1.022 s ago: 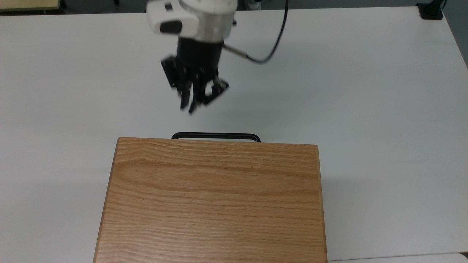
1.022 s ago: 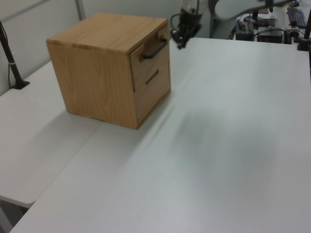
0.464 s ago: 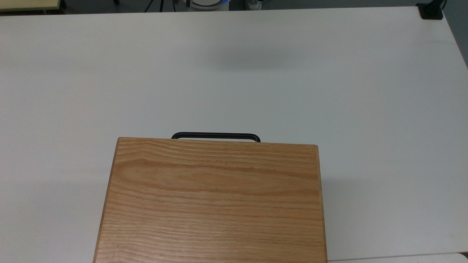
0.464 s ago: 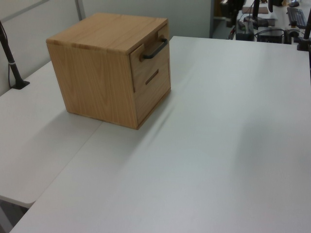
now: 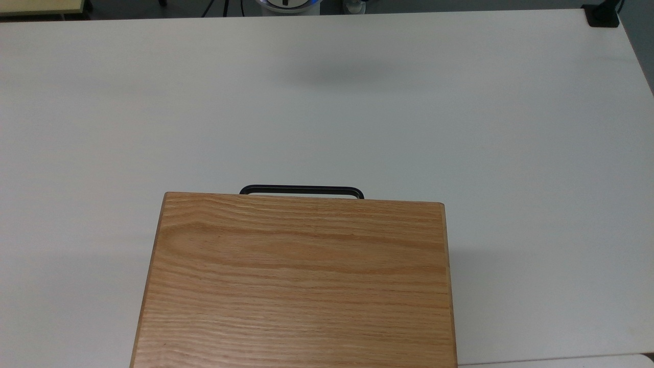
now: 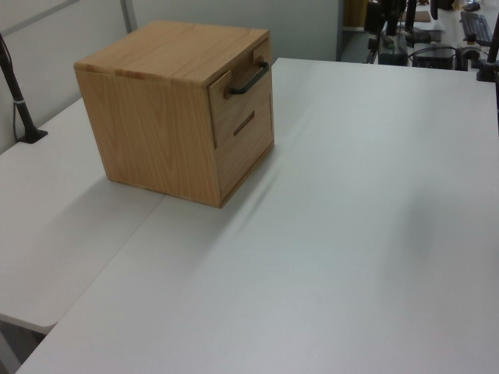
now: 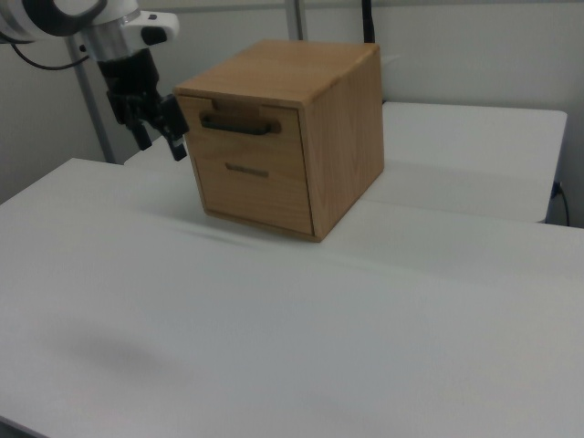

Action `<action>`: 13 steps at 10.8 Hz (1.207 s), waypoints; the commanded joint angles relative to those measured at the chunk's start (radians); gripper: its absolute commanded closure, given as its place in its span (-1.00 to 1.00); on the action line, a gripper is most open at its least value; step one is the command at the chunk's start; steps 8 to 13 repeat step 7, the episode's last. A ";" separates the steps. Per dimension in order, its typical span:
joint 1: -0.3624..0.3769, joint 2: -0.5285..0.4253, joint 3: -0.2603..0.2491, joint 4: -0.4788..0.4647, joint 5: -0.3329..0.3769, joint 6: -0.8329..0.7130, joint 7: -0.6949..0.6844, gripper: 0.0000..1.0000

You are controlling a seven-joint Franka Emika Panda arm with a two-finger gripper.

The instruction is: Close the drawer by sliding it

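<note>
Drawer [image 7: 274, 142] sits pushed into the cabinet [image 7: 349, 137], its front near flush, just beside my tool [image 7: 162, 142] toward the right view's right. My tool stands wide open. I'd only check it's seated, pressing squarely beside the handle [image 7: 239, 124]. A second ago my tool hung facing that handle; the drawer hasn't shifted.

We see the cabinet [image 5: 299, 286] cut off by the top view's bottom edge; its front is hidden under its top there, w/ just the handle [image 5: 301, 189] poking out. In the right view the arm [image 7: 87, 23] runs off the top-left corner. The gripper [image 7: 160, 128] is dark & small; its fingers are wide open. The drawer [image 7: 248, 126] front sits v. close to flush; any gap is too small to judge.
</note>
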 commanded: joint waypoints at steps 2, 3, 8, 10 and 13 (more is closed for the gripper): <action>0.009 -0.005 -0.059 -0.025 0.024 0.074 -0.264 -1.00; 0.009 -0.002 -0.059 -0.025 0.024 0.071 -0.269 -1.00; 0.010 0.005 -0.057 -0.022 0.024 0.066 -0.266 -1.00; 0.010 0.005 -0.057 -0.022 0.024 0.066 -0.266 -1.00; 0.010 0.005 -0.057 -0.022 0.024 0.066 -0.266 -1.00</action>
